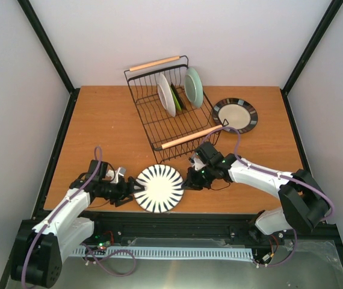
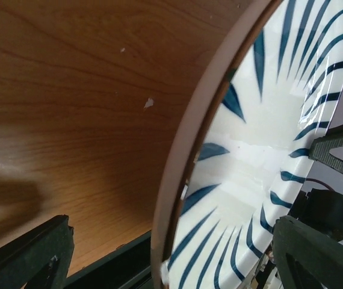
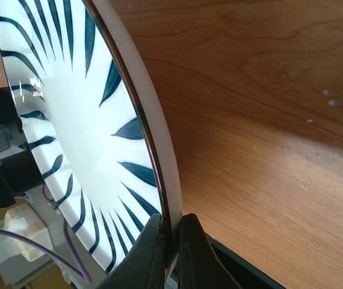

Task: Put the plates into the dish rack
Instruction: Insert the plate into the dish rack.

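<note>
While the dish rack [image 1: 152, 122] holds three plates [image 1: 165, 94], another plate [image 1: 235, 114] is beside it.

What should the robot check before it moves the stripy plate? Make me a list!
1. Right hand grips the striped plate: ok, its fingers are shut on the rim.
2. Left hand open: ok, its fingers stand wide on either side of the rim.
3. Plate off the table: cannot tell.
4. Room in the rack: ok, the other plates stand at its far end and the near wires are bare.
5. Straight way in: probably not ok, the near handle lies between plate and rack, so go over it.
</note>
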